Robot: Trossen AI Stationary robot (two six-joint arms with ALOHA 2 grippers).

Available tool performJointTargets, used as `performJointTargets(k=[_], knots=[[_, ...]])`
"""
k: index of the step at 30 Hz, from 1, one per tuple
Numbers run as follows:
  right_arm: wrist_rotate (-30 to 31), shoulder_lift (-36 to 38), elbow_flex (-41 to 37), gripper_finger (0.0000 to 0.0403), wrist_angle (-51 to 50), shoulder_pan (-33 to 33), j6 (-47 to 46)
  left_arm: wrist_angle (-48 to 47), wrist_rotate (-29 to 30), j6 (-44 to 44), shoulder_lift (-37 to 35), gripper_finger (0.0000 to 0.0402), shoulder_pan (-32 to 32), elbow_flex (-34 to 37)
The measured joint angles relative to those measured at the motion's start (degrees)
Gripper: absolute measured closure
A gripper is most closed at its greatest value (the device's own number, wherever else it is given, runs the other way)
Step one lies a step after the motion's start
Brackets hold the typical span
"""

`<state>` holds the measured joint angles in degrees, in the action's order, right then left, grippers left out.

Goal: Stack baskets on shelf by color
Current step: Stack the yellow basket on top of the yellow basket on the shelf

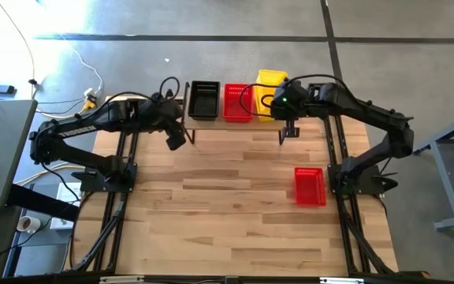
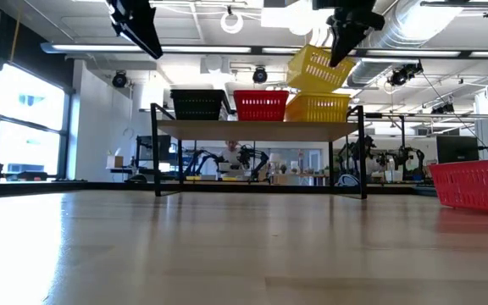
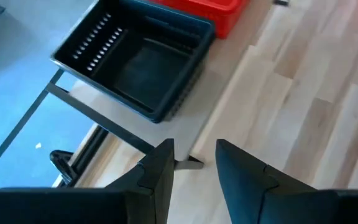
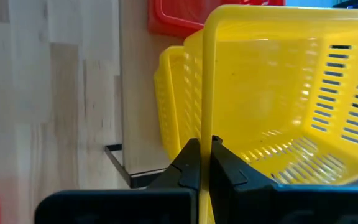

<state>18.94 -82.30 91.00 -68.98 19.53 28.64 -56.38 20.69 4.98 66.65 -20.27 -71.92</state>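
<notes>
The shelf (image 2: 261, 130) stands at the table's far edge. On it sit a black basket (image 2: 198, 104), a red basket (image 2: 261, 105) and a yellow basket (image 2: 318, 108), side by side. My right gripper (image 2: 342, 52) is shut on a second yellow basket (image 2: 315, 68), tilted above the yellow one on the shelf. Another red basket (image 1: 310, 186) rests on the table at the right. My left gripper (image 3: 194, 152) is open and holds nothing; it hovers near the shelf's left end, just short of the black basket (image 3: 135, 62). My right gripper pinches the rim of the yellow basket's near wall, toward its right end, one finger inside and one outside, coming from above and pointing down. The basket is tilted, with its left side high and its right side low over the shelf's yellow basket (image 4: 173, 99). Whether the two baskets touch, I cannot tell.
The wooden tabletop (image 1: 227, 205) is bare in front of the shelf apart from the red basket at the right. Both arm bases stand at the table's left and right sides. Cables lie on the floor beyond the far edge.
</notes>
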Motion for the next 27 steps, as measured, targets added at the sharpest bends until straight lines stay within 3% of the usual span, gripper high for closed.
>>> performJointTargets(k=[13, 27], knots=[[-1.1, -3.3, 0.0, 0.0403, -1.0, 3.9, 2.2, 1.1, -0.6, -0.6, 0.0, 0.0291, -6.0, 0.0], [-5.1, -4.0, 0.0, 0.0403, -0.9, 4.7, 2.8, 1.0, -0.6, -0.5, 0.0, 0.0291, -6.4, 0.0]])
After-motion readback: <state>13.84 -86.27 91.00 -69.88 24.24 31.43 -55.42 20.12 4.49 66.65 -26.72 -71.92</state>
